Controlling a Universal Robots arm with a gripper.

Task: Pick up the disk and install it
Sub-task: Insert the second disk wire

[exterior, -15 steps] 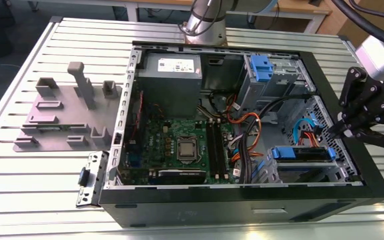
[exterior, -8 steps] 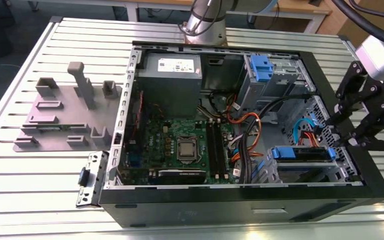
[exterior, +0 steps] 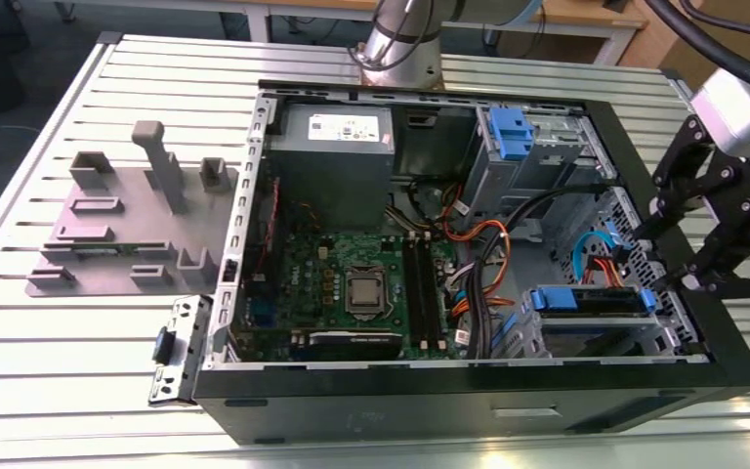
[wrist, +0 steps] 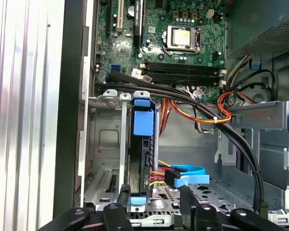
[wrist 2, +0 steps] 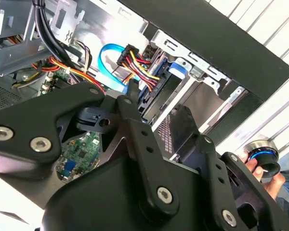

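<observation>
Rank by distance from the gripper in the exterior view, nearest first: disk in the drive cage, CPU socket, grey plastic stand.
From the gripper at the exterior view's right:
1. Disk, in the cage at the case's near right corner.
2. CPU socket, mid-motherboard.
3. Grey plastic stand, outside the case, on the table at the exterior view's left.
</observation>
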